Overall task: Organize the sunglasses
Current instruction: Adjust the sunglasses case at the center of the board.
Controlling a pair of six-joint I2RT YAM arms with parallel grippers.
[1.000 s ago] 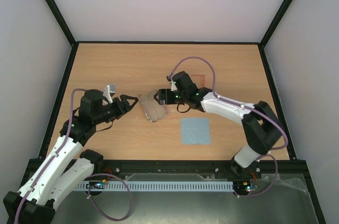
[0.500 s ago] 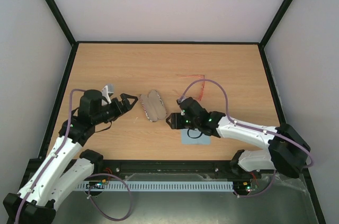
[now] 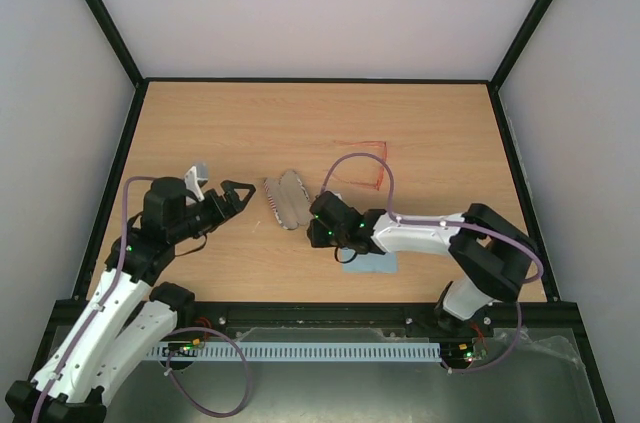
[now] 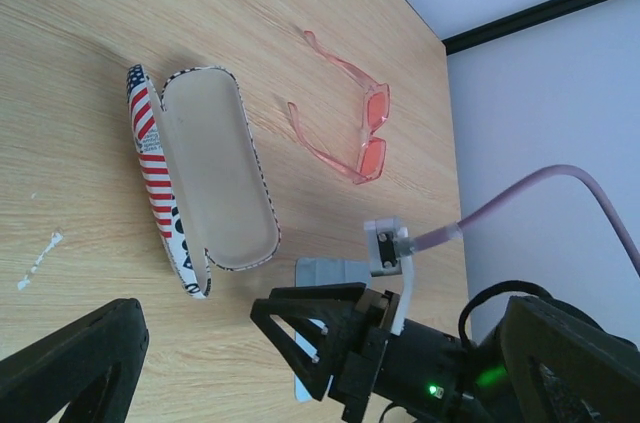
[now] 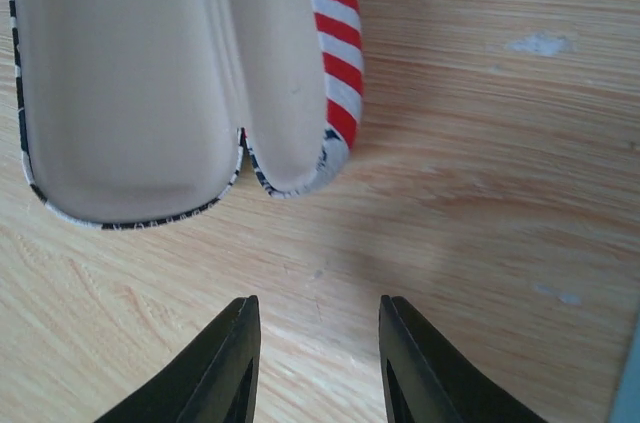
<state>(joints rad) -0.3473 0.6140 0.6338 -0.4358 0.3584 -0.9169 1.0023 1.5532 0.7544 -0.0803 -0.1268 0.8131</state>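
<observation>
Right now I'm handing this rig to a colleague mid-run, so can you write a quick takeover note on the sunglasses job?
Left gripper: open, empty, just left of the case.
Right gripper: open, nothing between its fingers, low over the table by the case's near end.
Sunglasses: on the table beyond and right of the case, arms unfolded, not held.
Done: the case lies open and empty.
Left: get the sunglasses into the case and close it. The cloth lies partly under the right arm.
</observation>
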